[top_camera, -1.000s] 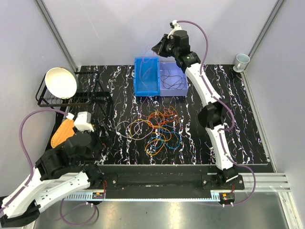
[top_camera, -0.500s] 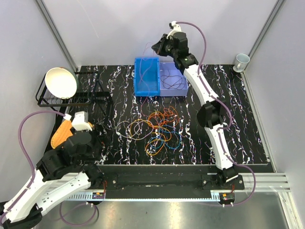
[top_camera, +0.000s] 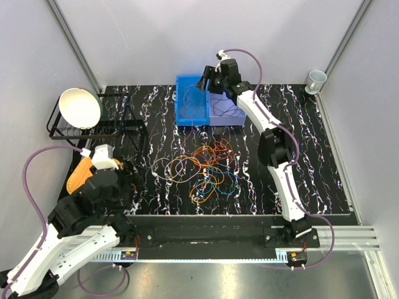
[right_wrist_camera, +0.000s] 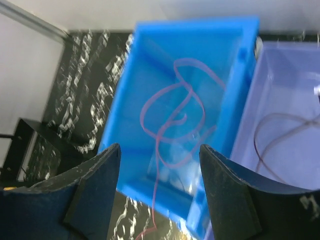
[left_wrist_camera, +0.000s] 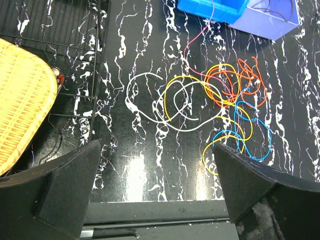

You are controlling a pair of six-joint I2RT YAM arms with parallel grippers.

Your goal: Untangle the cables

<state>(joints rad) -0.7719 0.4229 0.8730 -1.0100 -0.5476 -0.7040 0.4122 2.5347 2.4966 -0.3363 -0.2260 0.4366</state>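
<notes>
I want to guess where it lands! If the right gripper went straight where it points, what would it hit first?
Probably the pink cable looped in the blue bin below the right gripper, though depth is unclear.

Ok, tallying up what's sitting here. I'm counting two arms, the left arm [top_camera: 68, 230] and the right arm [top_camera: 277, 156], each carrying one gripper, so two: left gripper [left_wrist_camera: 155, 147] and right gripper [right_wrist_camera: 160, 150]. I'm seeing two bins: one blue bin [top_camera: 179, 106] and one lavender bin [top_camera: 227, 121]. Then it's singles: one white bowl [top_camera: 80, 108], one black wire rack [top_camera: 118, 128], one cup [top_camera: 316, 79] and one yellow woven thing [left_wrist_camera: 20, 100].

The cables [top_camera: 209, 168] in the loose pile are overlapping too much, so I'm not getting a firm number, just well over a handful of loops. One pink cable [right_wrist_camera: 143, 107] is lying in the blue bin, and at least one dark cable [right_wrist_camera: 256, 137] in the lavender one.
</notes>
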